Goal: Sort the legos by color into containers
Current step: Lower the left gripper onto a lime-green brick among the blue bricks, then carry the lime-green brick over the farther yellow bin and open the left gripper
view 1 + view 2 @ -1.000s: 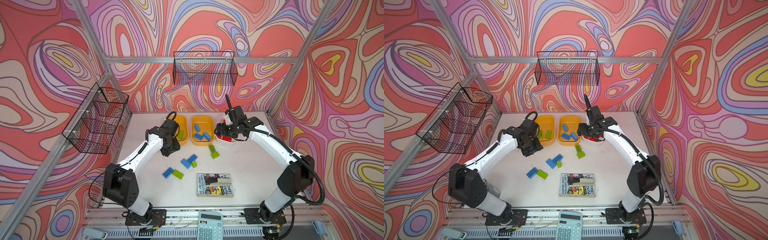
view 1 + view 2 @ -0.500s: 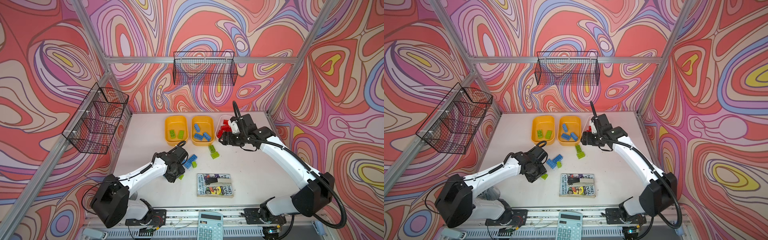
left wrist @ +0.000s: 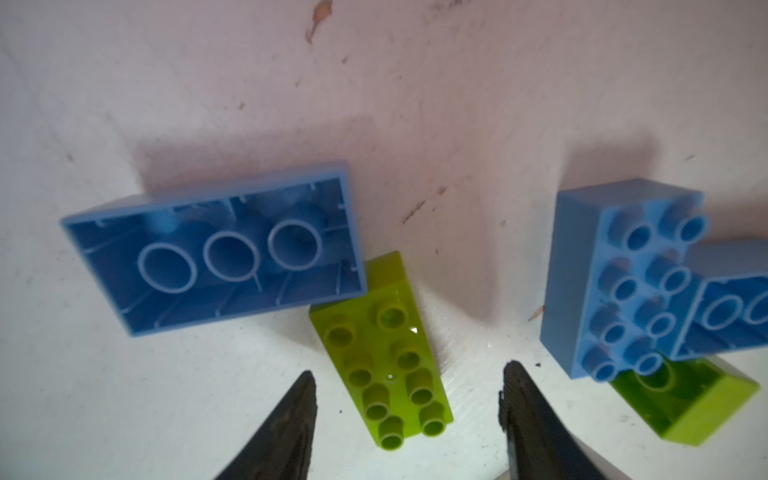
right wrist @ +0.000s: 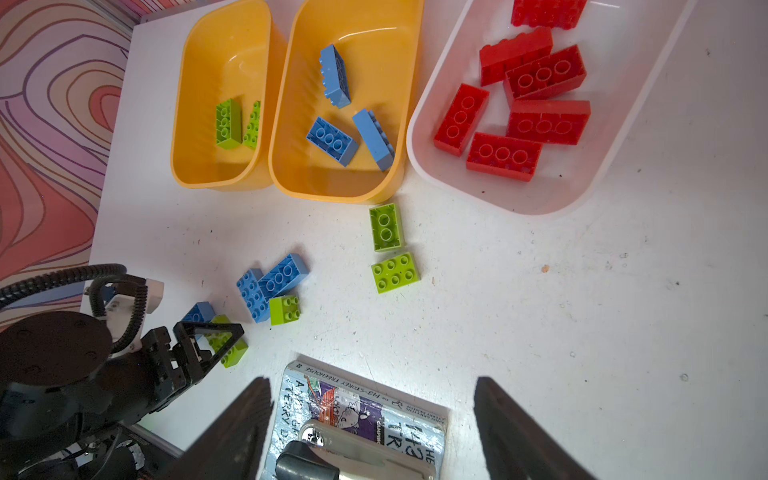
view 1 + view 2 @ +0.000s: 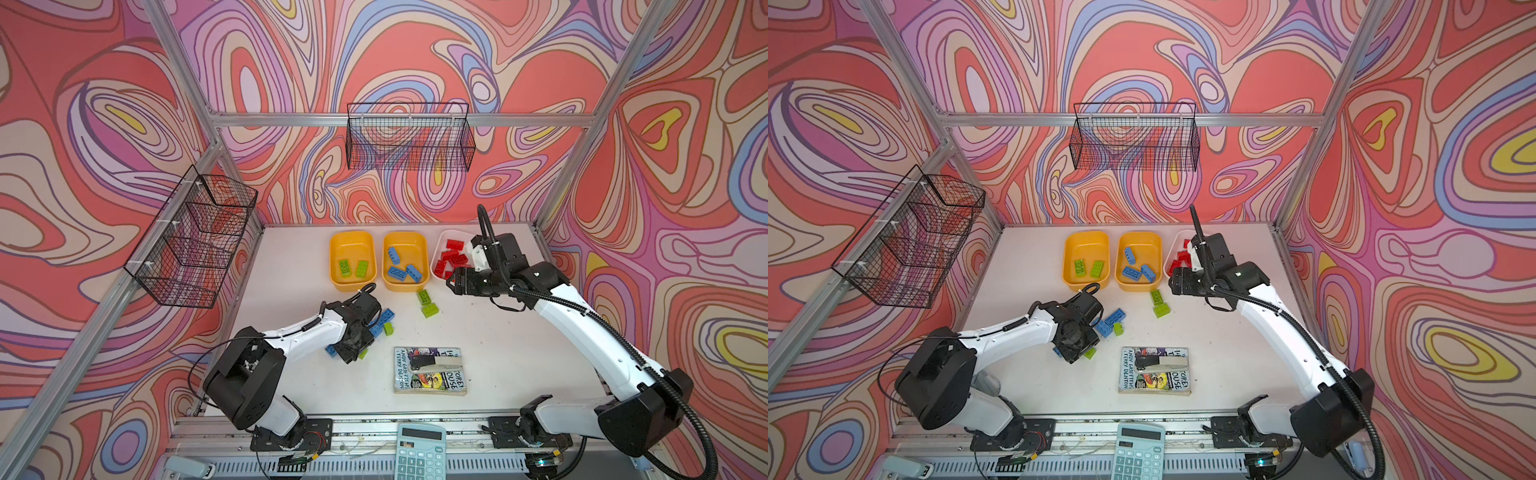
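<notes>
My left gripper [image 3: 409, 370] is open, low over the table, its jaws on either side of a lime green lego [image 3: 386, 357]. Beside it lie an upturned blue lego [image 3: 216, 249] and a studs-up blue one [image 3: 623, 282]. In both top views this gripper [image 5: 353, 347] is near the book. My right gripper [image 4: 372, 380] is open and empty, in front of the white container [image 5: 440, 245] of red legos. One orange container [image 5: 331, 253] holds two green legos, the other [image 5: 426, 257] three blue. Two green legos [image 5: 428, 303] lie loose before them.
A book [image 5: 428, 370] with a stapler on it lies at the front middle. A calculator [image 5: 419, 451] sits on the front rail. Black wire baskets hang on the back wall [image 5: 409, 137] and the left wall [image 5: 195, 237].
My left arm swung from the orange container with green legos down to the loose legos near the book, and its jaws widened. My right gripper drew back from over the white container.
</notes>
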{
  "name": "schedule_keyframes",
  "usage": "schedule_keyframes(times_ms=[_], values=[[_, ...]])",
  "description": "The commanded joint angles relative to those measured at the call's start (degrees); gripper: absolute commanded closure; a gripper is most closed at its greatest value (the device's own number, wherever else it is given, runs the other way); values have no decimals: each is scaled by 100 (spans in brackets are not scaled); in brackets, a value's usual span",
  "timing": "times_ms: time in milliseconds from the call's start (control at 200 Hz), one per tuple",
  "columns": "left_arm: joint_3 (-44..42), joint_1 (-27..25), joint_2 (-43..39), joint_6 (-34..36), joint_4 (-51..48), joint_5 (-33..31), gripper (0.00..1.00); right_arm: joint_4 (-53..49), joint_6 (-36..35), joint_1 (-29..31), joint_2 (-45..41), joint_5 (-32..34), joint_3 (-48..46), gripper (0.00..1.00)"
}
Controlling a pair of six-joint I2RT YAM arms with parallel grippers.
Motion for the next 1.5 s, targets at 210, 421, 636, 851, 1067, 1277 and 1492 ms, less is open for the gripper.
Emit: schedule_keyframes(times_ms=[210, 421, 636, 851, 1067, 1277, 1492], values=[[-255, 202, 334, 71, 237, 59, 59, -98, -47, -22, 142, 81, 97, 18], [-62, 202, 456, 377, -59, 113, 73, -86, -32, -22, 385, 29, 221, 19], [901, 202, 421, 1158, -1189, -470, 80, -46, -2, -21, 588, 15, 256, 19], [1998, 492, 584, 1864, -1635, -672, 80, 42, 79, -21, 897, 74, 492, 18], [3518, 1296, 1357, 2794, -1639, -612, 79, 80, 145, -24, 1297, 100, 818, 19], [5256, 1936, 2683, 3376, -1662, -361, 77, 38, 258, -26, 1727, 189, 1239, 19], [6543, 2443, 3916, 3499, -1694, 179, 49, -136, 363, -21, 2216, 278, 1799, 19]])
